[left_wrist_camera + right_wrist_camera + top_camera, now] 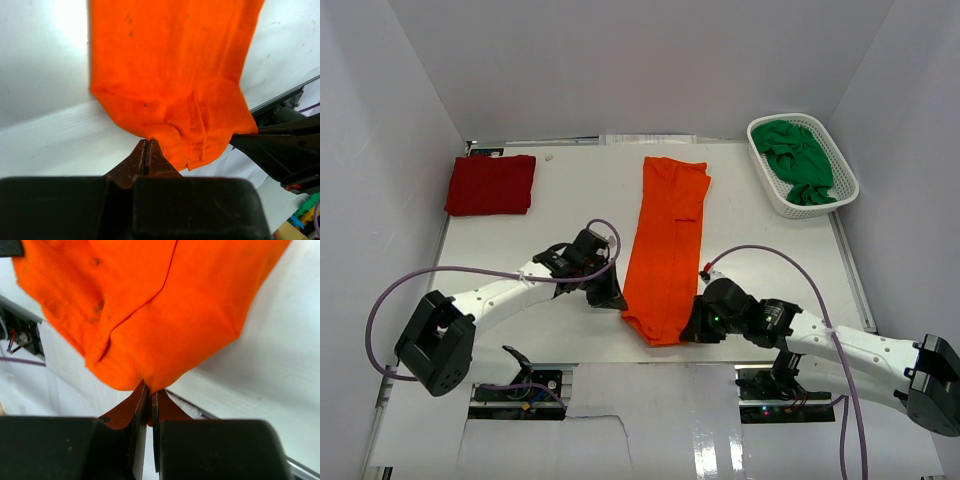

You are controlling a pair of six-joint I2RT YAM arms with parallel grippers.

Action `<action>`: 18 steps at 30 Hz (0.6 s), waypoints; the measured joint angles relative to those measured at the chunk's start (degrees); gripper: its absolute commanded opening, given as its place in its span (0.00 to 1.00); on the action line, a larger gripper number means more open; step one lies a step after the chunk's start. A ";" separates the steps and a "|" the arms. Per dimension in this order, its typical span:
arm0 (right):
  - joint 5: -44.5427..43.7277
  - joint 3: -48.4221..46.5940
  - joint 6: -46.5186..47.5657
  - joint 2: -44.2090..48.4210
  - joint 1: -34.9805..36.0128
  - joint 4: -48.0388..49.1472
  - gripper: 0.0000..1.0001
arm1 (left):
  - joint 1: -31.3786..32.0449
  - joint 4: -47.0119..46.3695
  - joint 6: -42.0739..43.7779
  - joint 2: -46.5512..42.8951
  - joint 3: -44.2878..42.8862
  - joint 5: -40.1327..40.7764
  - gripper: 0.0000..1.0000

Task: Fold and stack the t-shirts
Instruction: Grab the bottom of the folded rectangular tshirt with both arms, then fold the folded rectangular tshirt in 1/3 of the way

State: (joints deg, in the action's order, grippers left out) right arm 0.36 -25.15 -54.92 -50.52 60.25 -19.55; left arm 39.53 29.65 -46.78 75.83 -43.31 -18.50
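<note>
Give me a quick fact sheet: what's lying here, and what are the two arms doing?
orange shirt: folded into a long strip, centre
left gripper: shut on the strip's near left corner
right gripper: shut on its near right corner
dark red shirt: folded, far left
green shirt: crumpled inside the white basket, far right

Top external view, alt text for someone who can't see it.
The left gripper and right gripper pinch the near end of a folded orange t-shirt. A folded dark red t-shirt lies far left; a green t-shirt fills a white basket far right.
</note>
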 measured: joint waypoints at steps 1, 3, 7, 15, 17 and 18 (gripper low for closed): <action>0.02 -0.59 0.98 -0.72 -0.98 -0.31 0.08 | -0.11 0.33 0.24 0.28 -1.09 0.48 0.00; -0.04 -2.01 3.43 -1.99 -3.37 -0.72 0.08 | -0.57 0.59 0.66 0.83 -3.13 1.51 0.00; 1.01 -5.88 9.84 -4.20 -10.62 -1.03 0.08 | -2.71 1.20 1.86 3.30 -7.74 3.41 0.00; 3.78 -15.10 21.94 -13.20 -23.28 -1.27 0.08 | -6.14 0.31 5.25 14.99 -22.40 6.29 0.00; 4.42 -17.38 24.22 -16.06 -24.85 -1.27 0.08 | -6.78 -0.17 5.88 18.43 -25.92 6.56 0.00; 4.61 -18.49 25.27 -17.57 -25.64 -1.27 0.08 | -7.13 -0.68 6.14 20.09 -27.41 6.64 0.00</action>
State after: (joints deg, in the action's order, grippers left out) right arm 4.97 -43.64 -29.65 -68.10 34.61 -20.82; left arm 32.40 28.97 -40.64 95.92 -70.72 -11.86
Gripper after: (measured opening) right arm 0.088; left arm 0.013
